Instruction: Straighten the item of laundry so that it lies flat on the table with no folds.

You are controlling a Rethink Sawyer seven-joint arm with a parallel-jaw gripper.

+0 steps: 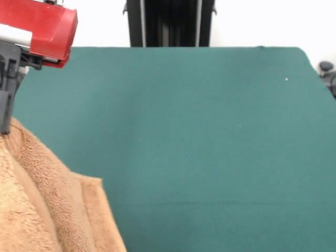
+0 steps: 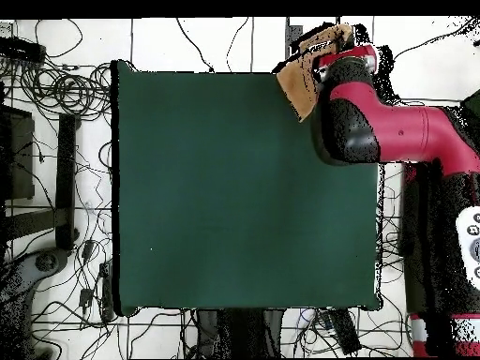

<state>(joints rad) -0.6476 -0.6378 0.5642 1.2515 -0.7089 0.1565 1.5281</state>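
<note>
Towel (image 1: 37, 199) hangs bunched at the table's (image 1: 210, 131) 1 o'clock corner in the overhead view, beneath the gripper (image 1: 6, 105); seemingly lifted to shake folds loose. Claw's grip: closed on the towel.

This is a robotics lab or test room, not a home or shop. A large table (image 2: 234, 187) covered in plain dark green cloth stands on a pale floor of big tiles (image 2: 94, 42), and loose black cables (image 2: 61, 89) sprawl over that floor on every side, some wound in coils. A red and black industrial robot arm (image 2: 394, 131) reaches over one table corner from its base beside the table. Dark metal stands and equipment (image 2: 37, 216) line the floor at one side. In the front view a bare white wall (image 1: 262, 23) rises behind the table, with a black upright column (image 1: 170, 23) against it.
</note>
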